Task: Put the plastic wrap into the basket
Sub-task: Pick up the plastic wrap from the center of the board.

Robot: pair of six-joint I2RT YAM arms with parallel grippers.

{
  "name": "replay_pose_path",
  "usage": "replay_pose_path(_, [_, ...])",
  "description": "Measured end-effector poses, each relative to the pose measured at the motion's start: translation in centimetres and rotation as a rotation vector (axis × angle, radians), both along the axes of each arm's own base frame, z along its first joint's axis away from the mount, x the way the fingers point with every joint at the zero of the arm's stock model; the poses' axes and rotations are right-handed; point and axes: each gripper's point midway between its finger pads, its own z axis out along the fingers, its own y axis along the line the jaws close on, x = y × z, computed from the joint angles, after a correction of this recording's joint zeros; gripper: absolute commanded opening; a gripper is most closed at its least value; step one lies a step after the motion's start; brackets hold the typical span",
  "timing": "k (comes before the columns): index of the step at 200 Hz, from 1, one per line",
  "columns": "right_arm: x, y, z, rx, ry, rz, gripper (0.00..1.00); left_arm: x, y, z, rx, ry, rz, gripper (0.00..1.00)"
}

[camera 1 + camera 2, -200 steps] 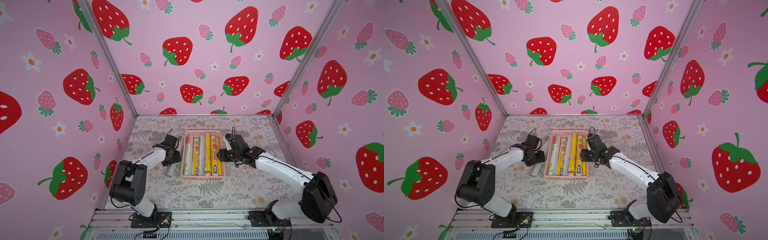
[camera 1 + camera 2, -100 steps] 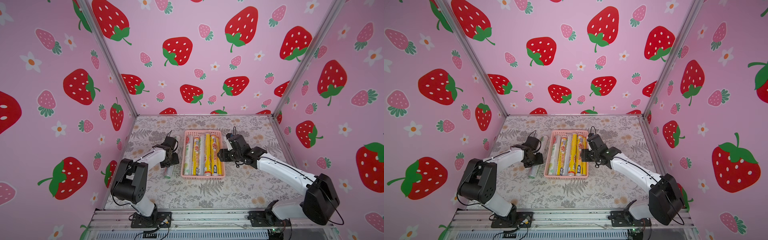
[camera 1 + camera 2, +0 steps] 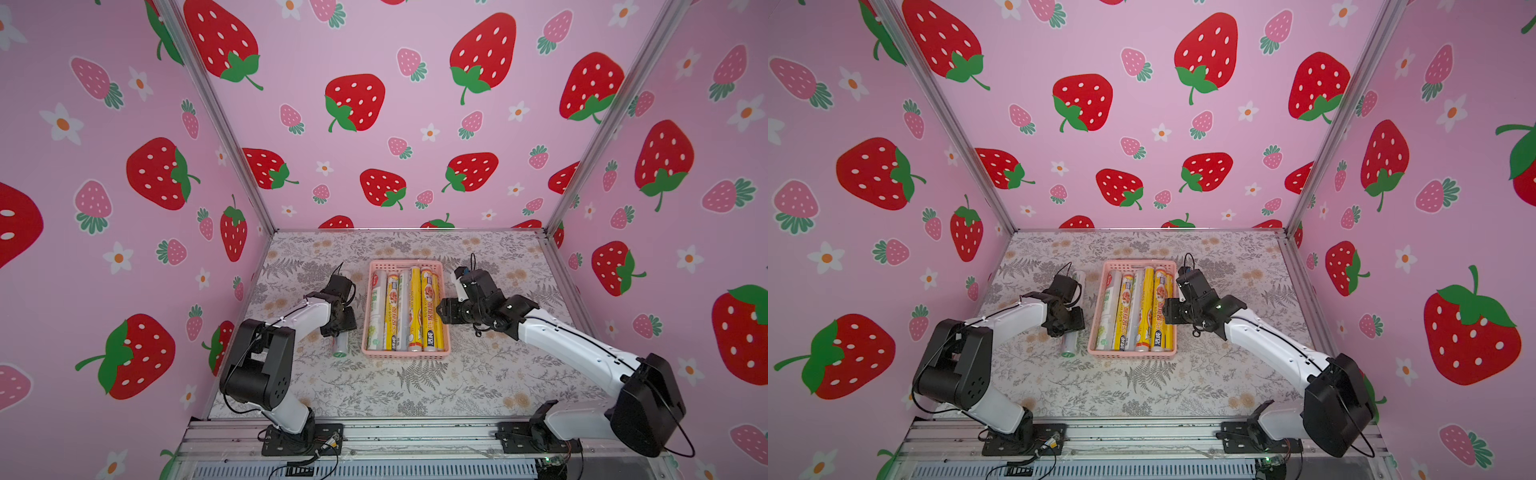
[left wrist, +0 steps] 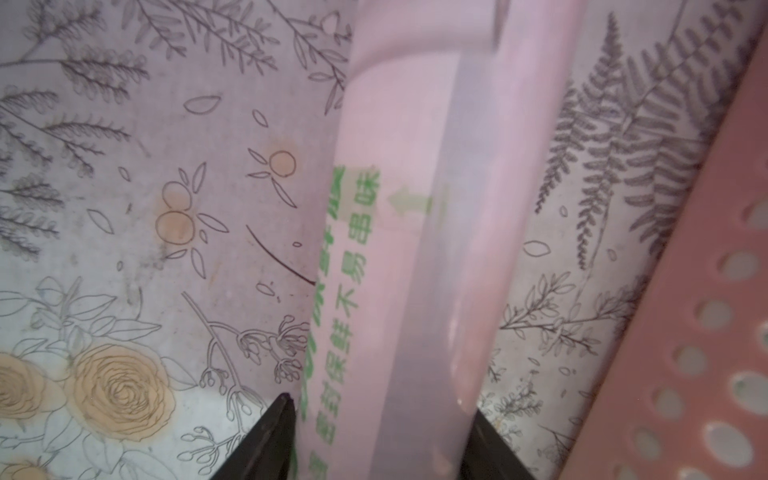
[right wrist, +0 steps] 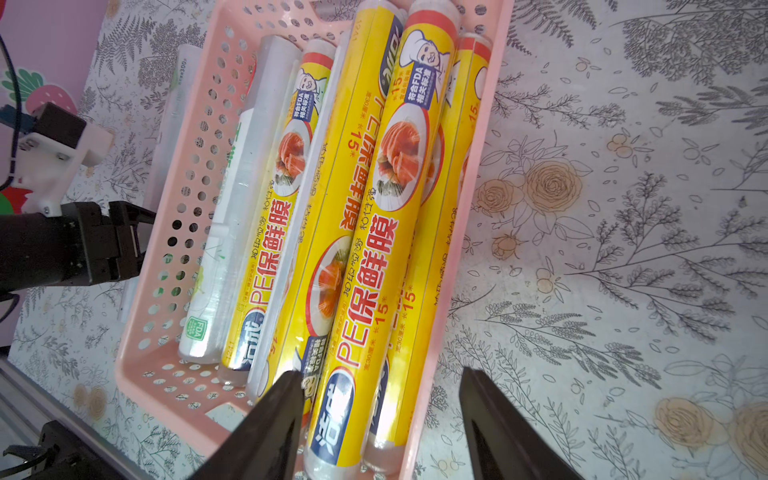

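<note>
The pink basket (image 3: 405,354) (image 3: 1133,353) stands mid-table and holds several rolls of plastic wrap (image 3: 415,307) (image 5: 365,232), yellow ones and a white one with green print. One more white roll with green print (image 3: 341,344) (image 3: 1069,345) (image 4: 415,249) lies on the table just left of the basket (image 4: 685,332). My left gripper (image 3: 340,321) (image 3: 1065,322) (image 4: 382,415) is down over this roll's middle, its black fingers (image 4: 270,436) pressed against both sides. My right gripper (image 3: 443,311) (image 3: 1167,311) (image 5: 380,372) hangs open above the basket's right rim (image 5: 469,187), holding nothing.
Floral table covering (image 3: 415,386) runs around the basket, with pink strawberry walls on three sides. Metal corner posts (image 3: 552,224) stand at the back. The arm bases and a rail (image 3: 395,436) line the front edge.
The left gripper's jaws have closed in on the white roll beside the basket. The right arm has barely moved.
</note>
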Motion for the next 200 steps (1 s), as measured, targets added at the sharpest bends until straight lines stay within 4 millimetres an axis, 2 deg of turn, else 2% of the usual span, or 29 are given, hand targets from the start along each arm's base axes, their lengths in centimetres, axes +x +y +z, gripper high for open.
replay_pose_path(33, [-0.1, -0.1, 0.2, 0.0, -0.005, -0.002, 0.64, -0.2, 0.1, 0.1, -0.001, -0.003, 0.004, 0.49])
replay_pose_path(70, [-0.3, -0.3, 0.4, 0.002, -0.009, -0.004, 0.64, -1.8, 0.5, 0.8, 0.001, 0.012, 0.013, 0.49])
replay_pose_path(109, [-0.4, -0.4, 0.8, 0.01, -0.021, -0.004, 0.64, -2.1, 0.7, 3.4, -0.016, -0.047, 0.03, 0.49])
replay_pose_path(138, [-0.5, -0.5, 1.0, 0.013, -0.024, -0.004, 0.65, -3.0, 1.1, 4.9, -0.007, -0.065, 0.037, 0.49])
replay_pose_path(200, [-0.6, -0.3, 1.5, 0.036, -0.029, -0.006, 0.65, -4.6, 1.6, 9.4, -0.03, -0.151, 0.043, 0.49])
